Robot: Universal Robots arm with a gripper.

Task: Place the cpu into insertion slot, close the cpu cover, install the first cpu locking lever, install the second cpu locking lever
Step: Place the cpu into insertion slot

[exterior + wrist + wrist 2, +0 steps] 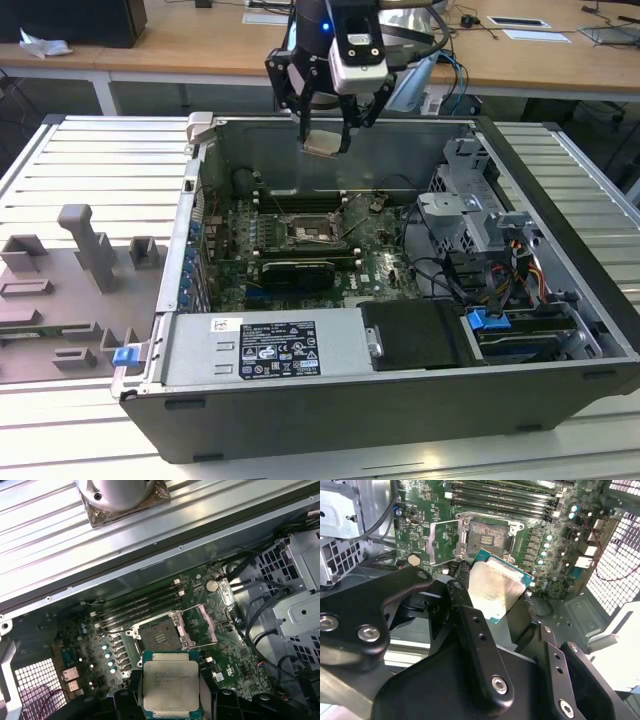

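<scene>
My gripper (325,138) hangs above the open computer case, shut on the cpu (322,144) by two of its edges. The cpu's pale silver top (171,685) faces the first wrist camera, and it tilts between the black fingers (465,605) in the second wrist view. Well below the cpu, the insertion slot (160,636) lies bare on the green board, dark in the middle with a silvery rim. The cpu cover (205,625) stands swung open at one side of the slot (487,537); the same silvery cover (442,542) appears beside it in the second wrist view.
The case's rear wall (330,150) rises just behind the gripper. Memory slots (145,605) run along one side of the socket, and a black card (295,272) sits on the other. Cables and a grey drive cage (465,215) fill the exterior view's right. Grey fixtures (90,250) stand left.
</scene>
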